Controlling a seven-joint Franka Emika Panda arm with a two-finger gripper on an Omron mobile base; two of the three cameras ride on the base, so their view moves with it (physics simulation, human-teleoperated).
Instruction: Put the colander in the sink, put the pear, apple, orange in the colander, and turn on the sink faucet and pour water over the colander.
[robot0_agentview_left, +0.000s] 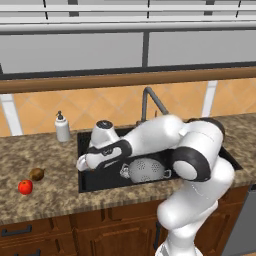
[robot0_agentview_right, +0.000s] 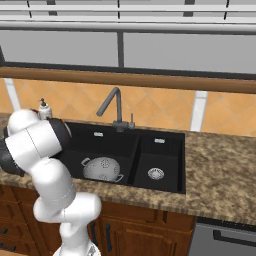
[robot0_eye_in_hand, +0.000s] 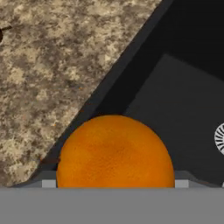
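The orange (robot0_eye_in_hand: 114, 153) sits between your gripper's (robot0_eye_in_hand: 114, 186) wide-set jaws, clamped, above the sink's (robot0_agentview_left: 81, 165) left rim. The colander (robot0_agentview_left: 146, 170) rests just right in the large basin. Your arm reaches leftward, elbow bent over the counter (robot0_agentview_left: 45, 160).

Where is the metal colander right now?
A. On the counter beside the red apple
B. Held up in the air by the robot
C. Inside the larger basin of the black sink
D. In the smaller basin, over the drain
C: the colander sits on the floor of the sink's larger basin, left of the divider, while the apple lies out on the counter.
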